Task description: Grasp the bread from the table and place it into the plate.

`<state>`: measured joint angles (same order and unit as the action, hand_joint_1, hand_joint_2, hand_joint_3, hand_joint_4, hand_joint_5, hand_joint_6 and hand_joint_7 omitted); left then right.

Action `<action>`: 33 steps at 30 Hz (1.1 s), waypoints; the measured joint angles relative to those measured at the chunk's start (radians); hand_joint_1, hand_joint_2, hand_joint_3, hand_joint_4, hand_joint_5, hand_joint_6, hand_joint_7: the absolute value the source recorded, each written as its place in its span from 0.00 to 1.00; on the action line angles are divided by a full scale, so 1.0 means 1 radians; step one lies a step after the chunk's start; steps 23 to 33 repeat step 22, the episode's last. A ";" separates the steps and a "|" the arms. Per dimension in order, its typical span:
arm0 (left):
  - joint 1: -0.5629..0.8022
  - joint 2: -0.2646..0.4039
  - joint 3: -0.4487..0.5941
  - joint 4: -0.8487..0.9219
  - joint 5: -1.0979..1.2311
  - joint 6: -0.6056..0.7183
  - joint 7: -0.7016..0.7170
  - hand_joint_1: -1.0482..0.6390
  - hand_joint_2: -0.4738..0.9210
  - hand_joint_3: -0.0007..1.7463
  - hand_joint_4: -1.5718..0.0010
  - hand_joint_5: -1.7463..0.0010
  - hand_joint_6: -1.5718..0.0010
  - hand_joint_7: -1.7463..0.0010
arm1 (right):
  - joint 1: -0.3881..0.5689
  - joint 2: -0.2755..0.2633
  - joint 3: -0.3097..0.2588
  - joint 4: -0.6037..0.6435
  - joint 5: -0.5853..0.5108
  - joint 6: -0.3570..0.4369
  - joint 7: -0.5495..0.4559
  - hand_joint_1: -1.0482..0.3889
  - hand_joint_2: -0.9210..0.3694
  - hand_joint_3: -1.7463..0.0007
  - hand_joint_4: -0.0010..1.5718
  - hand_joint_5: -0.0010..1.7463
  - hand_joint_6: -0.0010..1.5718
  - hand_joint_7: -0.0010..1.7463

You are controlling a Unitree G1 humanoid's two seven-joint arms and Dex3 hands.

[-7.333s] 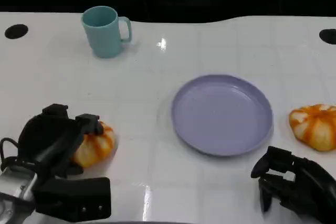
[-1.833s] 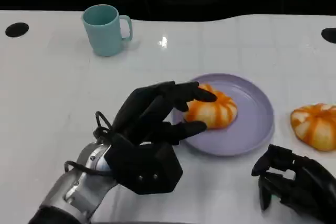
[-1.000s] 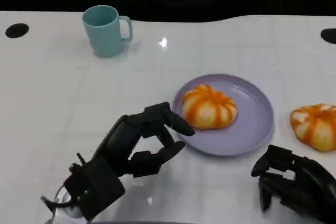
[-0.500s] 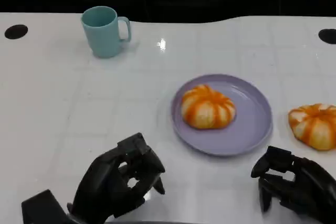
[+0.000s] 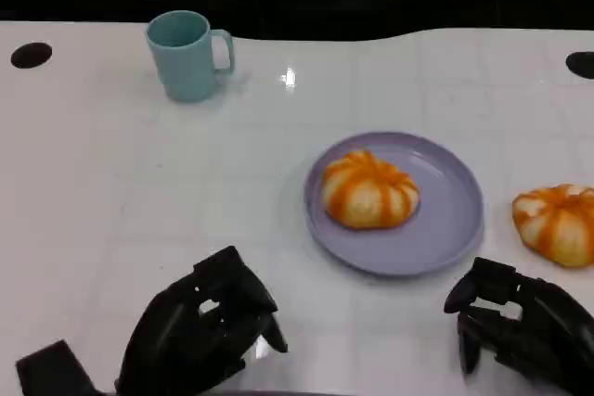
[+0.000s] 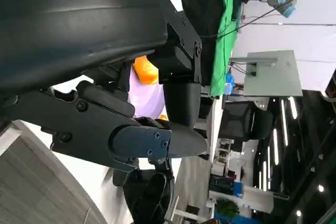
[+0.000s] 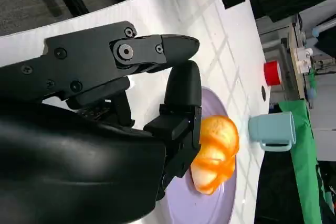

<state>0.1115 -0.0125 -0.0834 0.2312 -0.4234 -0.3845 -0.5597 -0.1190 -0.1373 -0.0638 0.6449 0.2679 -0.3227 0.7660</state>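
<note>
Although both hands sit at the bottom edge of the head view, each is partly cut off there, so their wrists cannot be made out. At lower left, the left hand (image 5: 206, 336) has its fingers curled inward around nothing, above the white table (image 5: 111, 192). At lower right, the right hand (image 5: 520, 333) is likewise curled and empty. Right of centre, the bread (image 5: 369, 190) lies inside the purple plate (image 5: 455, 220). A second bun (image 5: 557, 222) sits at the right edge, and a teal mug (image 5: 187, 55) at upper left.
</note>
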 measured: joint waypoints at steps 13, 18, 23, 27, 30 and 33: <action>0.033 0.001 0.049 -0.036 -0.028 0.095 -0.036 0.24 1.00 0.19 0.57 0.00 0.62 0.14 | 0.010 -0.002 0.001 -0.027 -0.013 0.017 -0.014 0.38 0.00 0.86 0.41 1.00 0.44 0.76; 0.031 -0.002 0.052 -0.036 -0.014 0.094 -0.036 0.24 1.00 0.18 0.57 0.00 0.62 0.14 | 0.010 -0.002 0.001 -0.026 -0.013 0.017 -0.013 0.38 0.00 0.86 0.41 1.00 0.44 0.77; 0.026 -0.014 0.055 -0.035 -0.008 0.088 -0.036 0.24 1.00 0.18 0.57 0.00 0.61 0.15 | 0.004 -0.004 -0.002 -0.008 -0.011 0.001 0.003 0.37 0.00 0.86 0.42 1.00 0.44 0.77; 0.026 -0.014 0.055 -0.035 -0.008 0.088 -0.036 0.24 1.00 0.18 0.57 0.00 0.61 0.15 | 0.004 -0.004 -0.002 -0.008 -0.011 0.001 0.003 0.37 0.00 0.86 0.42 1.00 0.44 0.77; 0.026 -0.014 0.055 -0.035 -0.008 0.088 -0.036 0.24 1.00 0.18 0.57 0.00 0.61 0.15 | 0.004 -0.004 -0.002 -0.008 -0.011 0.001 0.003 0.37 0.00 0.86 0.42 1.00 0.44 0.77; 0.026 -0.014 0.055 -0.035 -0.008 0.088 -0.036 0.24 1.00 0.18 0.57 0.00 0.61 0.15 | 0.004 -0.004 -0.002 -0.008 -0.011 0.001 0.003 0.37 0.00 0.86 0.42 1.00 0.44 0.77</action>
